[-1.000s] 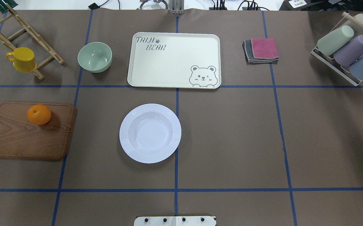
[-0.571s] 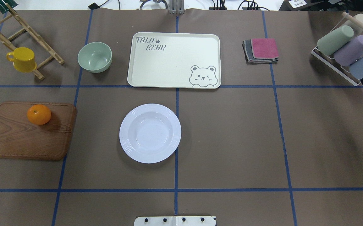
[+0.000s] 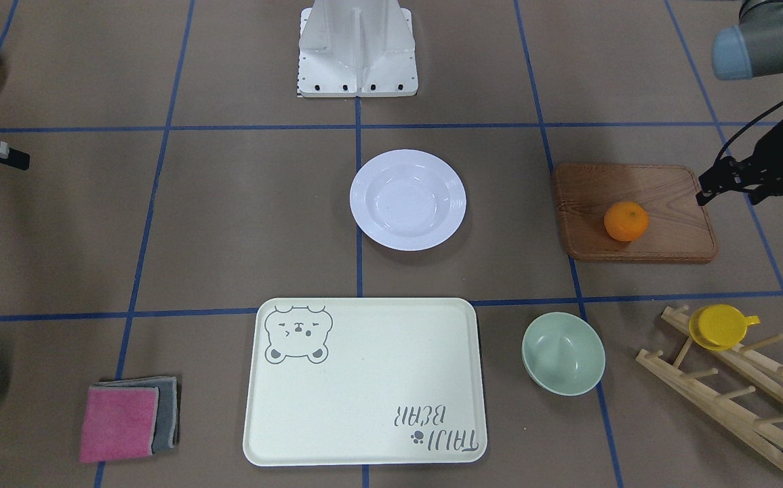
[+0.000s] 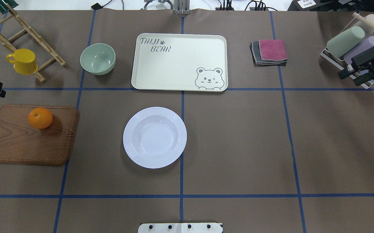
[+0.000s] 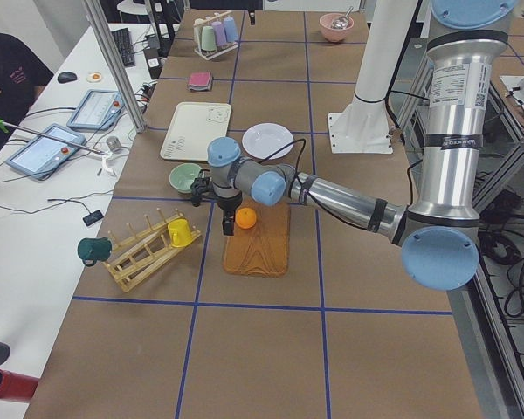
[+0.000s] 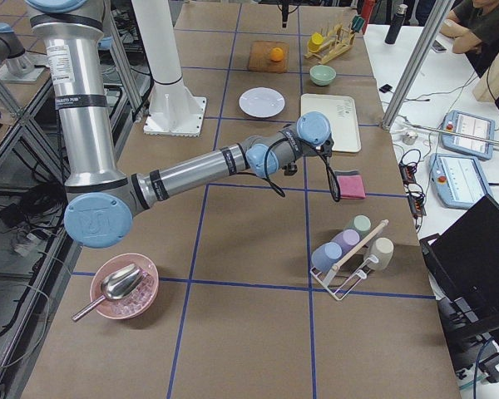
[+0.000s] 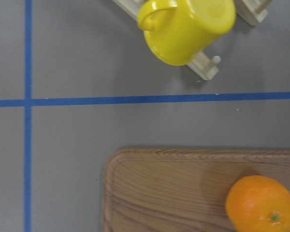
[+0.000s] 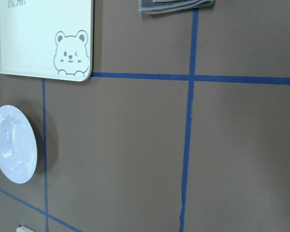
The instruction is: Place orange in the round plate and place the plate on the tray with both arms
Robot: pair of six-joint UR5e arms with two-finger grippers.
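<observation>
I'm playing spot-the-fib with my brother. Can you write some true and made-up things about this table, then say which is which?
1. The orange sits on the wooden board. True.
2. The round plate is on the tray. False: the plate rests on the table, on the robot's side of the tray, and nothing lies on the tray.
3. The yellow cup is on the wooden rack. True.
4. The left tool is gripping the orange. False: it is near the board's edge, apart from the orange, which lies free.
5. The green bowl has fruit in it. False: the bowl is empty.
</observation>
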